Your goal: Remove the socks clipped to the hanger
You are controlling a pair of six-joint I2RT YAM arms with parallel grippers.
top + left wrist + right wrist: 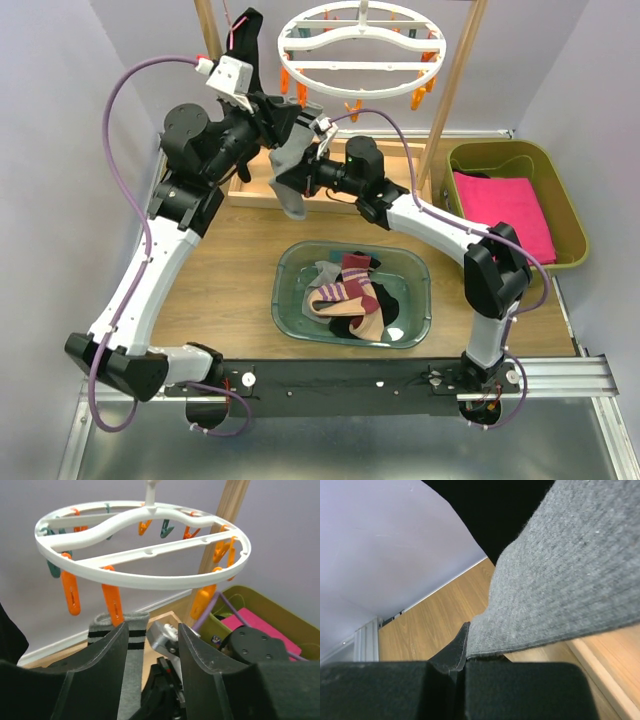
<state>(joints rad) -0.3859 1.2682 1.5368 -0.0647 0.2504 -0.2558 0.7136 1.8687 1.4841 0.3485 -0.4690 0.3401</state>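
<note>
At the tip of the right pincer, the two fingers are pressed together on the lower body of a grey sock, whose knit fills most of that wrist's view. Just above, the left pincer has its jaws apart, both fingers still short of the sock's black-striped cuff and, as far as can be told, not touching it. The cuff is bitten by an orange peg that dangles from the white round hanger (no other sock shows on the ring in these views; the remaining pegs hang bare).

Farther out and nearer the arm bases, a clear green tub sits on the wooden counter. It holds a heap of loose socks in maroon stripes, tan and black. Well off to the right, an olive bin holds a folded pink cloth.

The step in hand appears to be freeing this grey sock. The ring hangs freely, so a sideways tug would probably swing it instead of opening the peg. The better move is likely a steady pull straight down with the right pincer. Meanwhile the left could close near the peg or cuff to brace it. The clamp should hold until the sock is over the tub.
</note>
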